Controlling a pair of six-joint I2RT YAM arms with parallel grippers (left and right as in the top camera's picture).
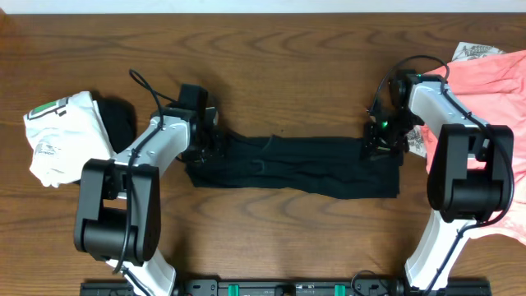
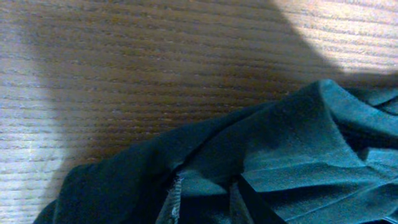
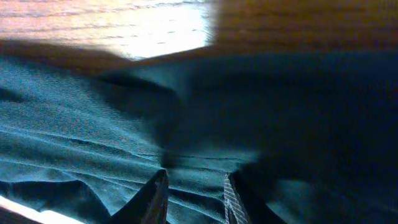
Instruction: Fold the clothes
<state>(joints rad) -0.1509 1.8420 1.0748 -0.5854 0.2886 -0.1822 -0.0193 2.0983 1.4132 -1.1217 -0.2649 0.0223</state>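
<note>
Two grippers down on shirt (image 1: 292,167), one per end: left gripper (image 1: 209,146) at its left end, right gripper (image 1: 376,146) at its right end. Mid-fold by the look: already narrowed to a long band, probably due for an end-over-end fold. Next likely calls for a firm pinch at both ends, a lift together, then one end carried across onto the other, no dragging. Left gripper state: part open, fingers at the shirt's left end. Right gripper: fingers (image 3: 155,196) slightly parted over cloth; pinching or not, cannot tell. Black, limp, wrinkled, lying flat mid-table. White one (image 1: 53,136) and other black one (image 1: 119,122) well left of shirt; pink one (image 1: 493,82) just right of shirt.
</note>
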